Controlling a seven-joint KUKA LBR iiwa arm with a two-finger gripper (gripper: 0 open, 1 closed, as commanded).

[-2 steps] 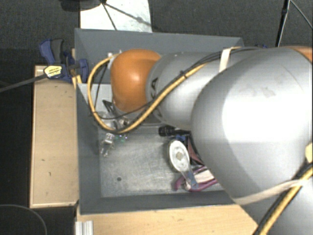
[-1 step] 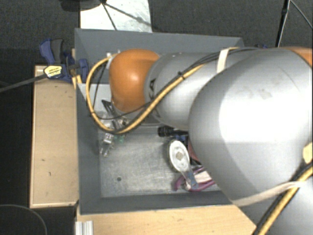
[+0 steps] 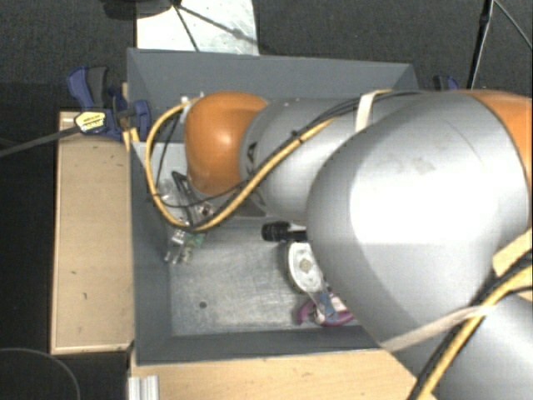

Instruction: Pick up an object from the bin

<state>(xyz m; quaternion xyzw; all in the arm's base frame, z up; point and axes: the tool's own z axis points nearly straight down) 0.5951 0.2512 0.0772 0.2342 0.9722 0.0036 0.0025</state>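
Observation:
My gripper point(image 3: 180, 245) hangs below the orange wrist cover, low in the bin's left part and close to the left wall. A small greenish bit shows at its tip; I cannot tell whether that is a loose thing. A short black cylinder point(image 3: 278, 232) lies on the bin floor to its right, partly under the arm. Just below the cylinder sits a white round thing point(image 3: 303, 269). A purple and pink thing point(image 3: 320, 311) lies near the front wall.
The big grey arm covers the right half and the back of the bin and hides whatever lies beneath it. Bare grey floor shows between the gripper and the white round thing.

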